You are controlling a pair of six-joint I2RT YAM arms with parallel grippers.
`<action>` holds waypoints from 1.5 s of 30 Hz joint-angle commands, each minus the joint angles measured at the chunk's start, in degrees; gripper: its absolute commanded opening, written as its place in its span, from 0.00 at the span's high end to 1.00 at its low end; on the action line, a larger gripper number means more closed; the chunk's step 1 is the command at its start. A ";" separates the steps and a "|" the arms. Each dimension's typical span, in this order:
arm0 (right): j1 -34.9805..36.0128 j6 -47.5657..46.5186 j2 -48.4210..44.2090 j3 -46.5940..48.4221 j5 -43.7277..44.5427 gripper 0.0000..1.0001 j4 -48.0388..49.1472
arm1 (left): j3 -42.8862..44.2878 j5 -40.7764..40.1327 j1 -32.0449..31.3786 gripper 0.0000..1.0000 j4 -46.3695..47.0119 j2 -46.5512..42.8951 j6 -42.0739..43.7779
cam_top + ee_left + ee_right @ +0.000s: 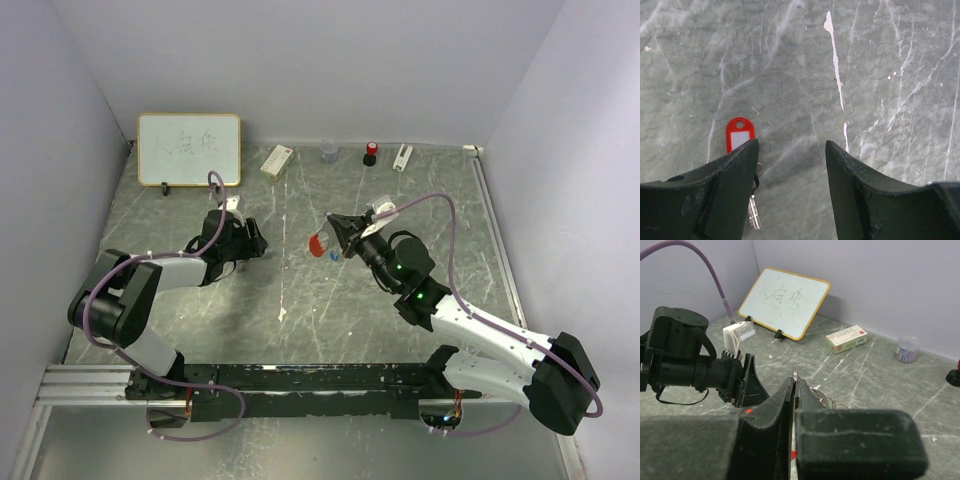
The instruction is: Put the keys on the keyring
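My right gripper [335,232] hangs over mid-table, shut on a thin metal ring of the keyring [795,374]. More rings [832,402] poke out behind its right finger. Under its tip, the top view shows a red piece [317,245], fob or key I cannot tell, and a small blue key head [335,255]. My left gripper [258,240] is open and empty. In its wrist view a red oblong fob [739,132] with a white label lies just past the left fingertip. A silver key [754,212] on a ring shows beside that finger, its head hidden.
A whiteboard [189,149] leans at the back left. Along the back wall stand a white box [277,160], a small jar [329,152], a red-and-black object [371,153] and a white item [402,157]. Walls close three sides.
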 commanded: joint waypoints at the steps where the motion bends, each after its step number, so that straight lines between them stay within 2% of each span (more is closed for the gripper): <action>1: 0.23 -0.76 -1.08 0.32 0.82 1.00 1.21 | 0.80 2.71 0.29 0.34 1.46 -0.12 0.49; 14: 0.28 -0.94 -0.97 0.07 0.91 1.00 1.38 | -1.94 -0.13 0.29 0.34 -0.84 -3.84 0.77; 24: 0.26 -0.98 -0.83 0.20 0.75 1.00 1.23 | -1.82 -3.39 0.29 0.33 -0.93 -2.83 0.90; 45: 0.25 -1.30 -1.46 -0.02 1.07 1.00 0.90 | -2.54 -1.41 0.38 0.34 0.12 -1.24 0.61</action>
